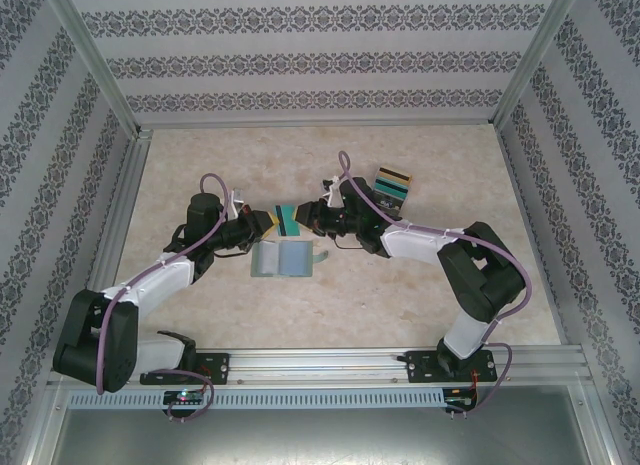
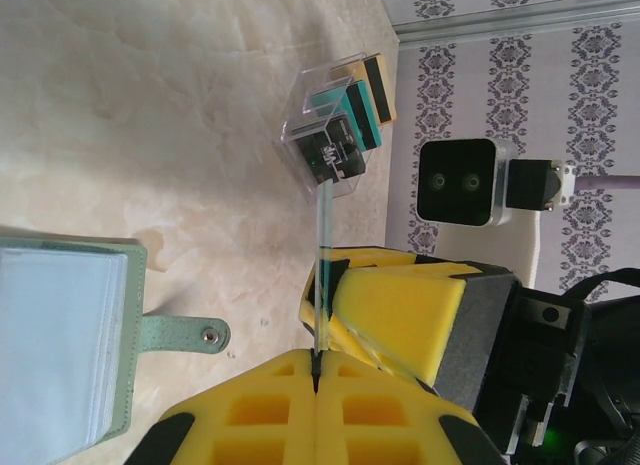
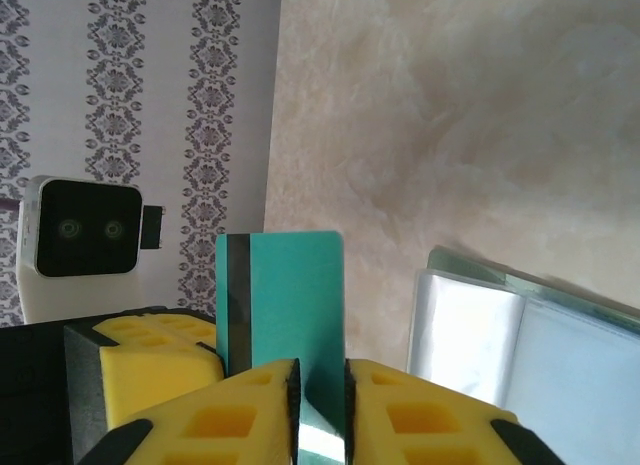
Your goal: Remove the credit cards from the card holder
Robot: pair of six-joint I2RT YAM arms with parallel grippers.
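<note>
**Teal card in mid-air between the arms**

The left end effector (image 2: 316, 363) is clamping a teal card (image 3: 290, 295) by one end, above the desk (image 1: 200, 165) and just beyond the open holder (image 1: 283, 258). The right end effector (image 3: 320, 390) is sitting at the card with its fingers narrowly apart, not clamping it. The card is looking thin, stiff, light and slick, so pinching flat across both faces near an edge is likely gripping best. Other cards (image 1: 393, 188) are resting well apart.

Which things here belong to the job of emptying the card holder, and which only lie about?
Belong to the job:
- card holder, lying open
- teal card, lifted
- cards already out
- clear box, in which those cards stand

Only lying about:
- nothing
</note>
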